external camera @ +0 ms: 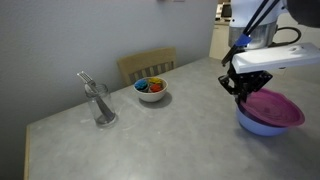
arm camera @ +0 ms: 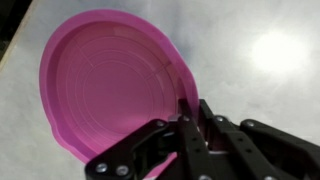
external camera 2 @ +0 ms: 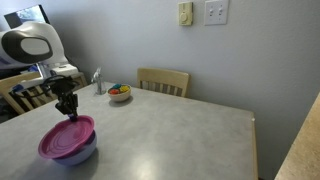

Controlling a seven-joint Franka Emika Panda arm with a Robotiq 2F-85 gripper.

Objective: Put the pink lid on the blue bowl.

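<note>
The pink lid [external camera: 275, 106] lies slightly tilted on top of the blue bowl [external camera: 258, 126], near the table's edge. Both also show in an exterior view, the lid [external camera 2: 68, 138] over the bowl [external camera 2: 80, 156]. My gripper [external camera: 243, 93] stands over the lid's rim, fingers pointing down, and it shows again in an exterior view [external camera 2: 70, 113]. In the wrist view the lid [arm camera: 110, 85] fills the left of the picture and hides the bowl. The fingers [arm camera: 186, 118] are pinched together on the lid's edge.
A small white bowl with colourful contents [external camera: 151, 90] [external camera 2: 119, 94] sits at the table's far side. A clear glass holding a utensil [external camera: 100, 103] [external camera 2: 97, 82] stands near it. A wooden chair [external camera: 148, 65] [external camera 2: 165, 80] is behind the table.
</note>
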